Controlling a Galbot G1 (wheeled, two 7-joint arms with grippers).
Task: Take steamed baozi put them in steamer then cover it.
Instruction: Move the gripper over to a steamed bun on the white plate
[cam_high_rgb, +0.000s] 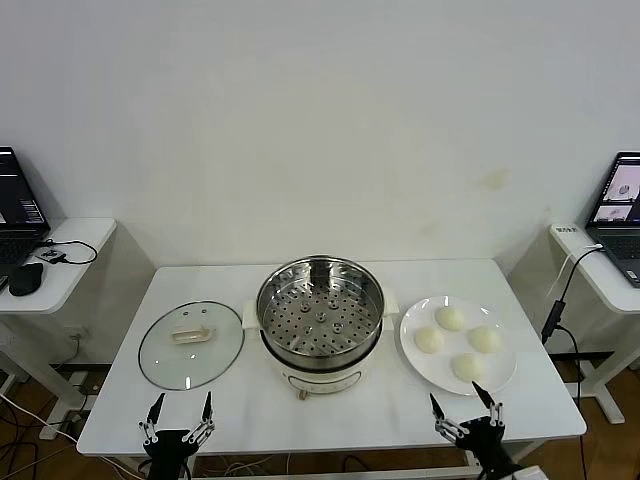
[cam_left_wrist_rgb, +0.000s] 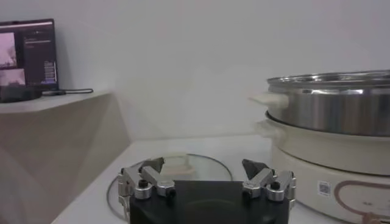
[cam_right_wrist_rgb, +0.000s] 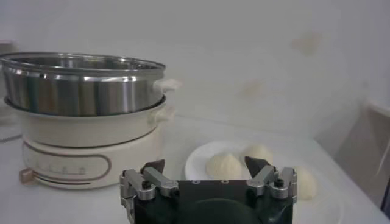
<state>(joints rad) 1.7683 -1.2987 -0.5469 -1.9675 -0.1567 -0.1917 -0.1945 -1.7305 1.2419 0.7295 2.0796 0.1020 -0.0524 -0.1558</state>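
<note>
The steamer (cam_high_rgb: 320, 318) stands mid-table, a shiny steel pot with a perforated tray on a cream base, uncovered and with nothing on the tray. Several cream-white baozi (cam_high_rgb: 450, 318) lie on a white plate (cam_high_rgb: 415, 345) to its right. The glass cover (cam_high_rgb: 191, 344) lies flat on the table to the steamer's left. My left gripper (cam_high_rgb: 180, 409) hovers open at the table's front edge, just in front of the cover (cam_left_wrist_rgb: 183, 167). My right gripper (cam_high_rgb: 462, 399) hangs open at the front edge, in front of the plate and its baozi (cam_right_wrist_rgb: 224, 165). Neither holds anything.
Side desks flank the white table (cam_high_rgb: 300, 410); a laptop (cam_high_rgb: 18, 205) and a mouse sit on the left one, another laptop (cam_high_rgb: 620, 200) on the right one. A black cable (cam_high_rgb: 556, 310) hangs beside the table's right edge. A white wall stands behind.
</note>
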